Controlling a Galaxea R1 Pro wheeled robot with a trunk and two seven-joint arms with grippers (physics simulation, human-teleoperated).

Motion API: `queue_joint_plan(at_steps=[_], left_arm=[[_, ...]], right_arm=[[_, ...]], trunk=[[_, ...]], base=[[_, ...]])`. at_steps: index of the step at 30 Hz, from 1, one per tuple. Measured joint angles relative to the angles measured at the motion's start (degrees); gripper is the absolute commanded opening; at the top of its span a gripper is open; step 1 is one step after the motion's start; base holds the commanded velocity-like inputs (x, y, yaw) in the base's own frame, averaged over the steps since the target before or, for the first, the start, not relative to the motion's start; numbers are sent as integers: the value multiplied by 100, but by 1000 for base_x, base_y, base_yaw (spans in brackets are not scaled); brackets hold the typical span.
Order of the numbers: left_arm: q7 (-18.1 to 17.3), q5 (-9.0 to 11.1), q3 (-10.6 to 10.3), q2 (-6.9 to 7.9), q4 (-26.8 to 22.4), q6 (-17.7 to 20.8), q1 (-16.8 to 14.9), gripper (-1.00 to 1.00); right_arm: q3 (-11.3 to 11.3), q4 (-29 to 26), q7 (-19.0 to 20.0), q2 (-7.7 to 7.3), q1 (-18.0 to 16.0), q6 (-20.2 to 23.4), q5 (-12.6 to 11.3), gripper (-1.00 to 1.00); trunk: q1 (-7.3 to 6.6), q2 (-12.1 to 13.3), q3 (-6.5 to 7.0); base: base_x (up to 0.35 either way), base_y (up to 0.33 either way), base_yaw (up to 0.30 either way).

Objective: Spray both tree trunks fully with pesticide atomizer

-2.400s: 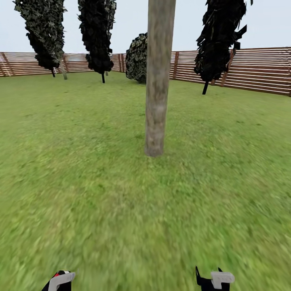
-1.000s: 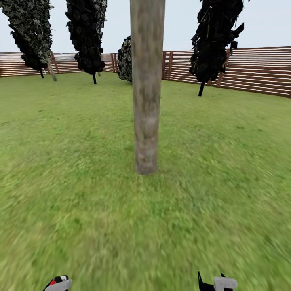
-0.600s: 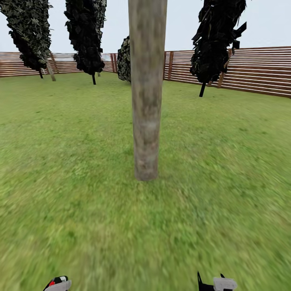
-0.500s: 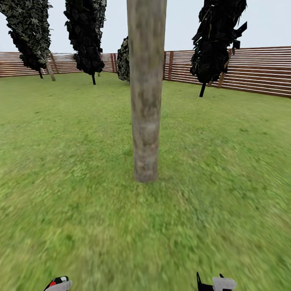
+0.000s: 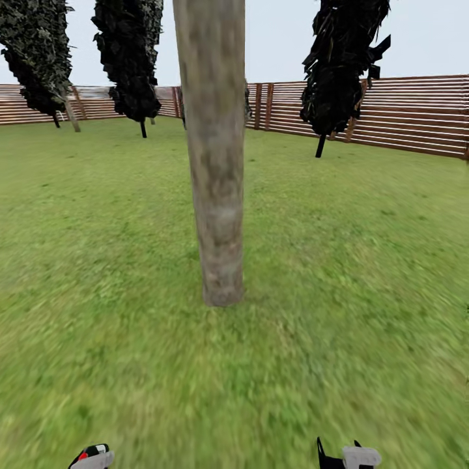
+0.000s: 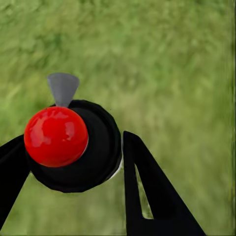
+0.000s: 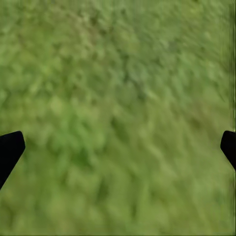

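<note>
Ahead, your tree trunk is cut off above; your left gripper clamps the pesticide atomizer, your right gripper gapes empty over grass.

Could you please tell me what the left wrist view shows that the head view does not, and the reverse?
The left wrist view gives a close look at the left hand, with its black fingers closed around the pesticide atomizer, a black body with a red ball top and a grey tip. The head view takes in the garden: the thick grey-brown tree trunk straight ahead, dark-leaved trees, the slatted wooden fence and the sky. Both show the blurry green grass, and the head view also catches a sliver of that hand at its bottom edge.
</note>
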Motion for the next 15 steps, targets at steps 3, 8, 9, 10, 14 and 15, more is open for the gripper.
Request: queue_joint_plan(at_steps=[3, 8, 9, 10, 14, 15], left_arm=[[-17, -1, -10, 1, -3, -2, 0, -100], [-33, -2, -11, 11, -21, 1, -10, -100], [-35, -12, -12, 14, -23, 3, -20, -100], [-36, -19, -14, 15, -24, 4, -25, -100], [-51, -70, -75, 23, -46, 26, -66, -100], [-102, -103, -85, 50, -125, 40, -77, -100]], right_arm=[[-3, -3, 0, -3, 0, 0, 0, 100], [-4, -10, 8, -4, 0, 0, 0, 100], [2, -12, 12, -3, -1, 2, 3, 100], [5, -14, 14, -2, -1, 3, 5, 100], [36, -333, 47, -11, -9, 17, 43, 100], [83, -664, 65, -13, -12, 37, 140, 100]], trunk=[[0, 0, 11], [0, 0, 30], [0, 0, 32], [0, 0, 34], [2, 0, 36], [2, 0, 36]], base=[[264, -170, -222], [269, -170, -174], [271, -170, -72], [270, -170, -37], [110, -62, -11], [26, -15, -3]])
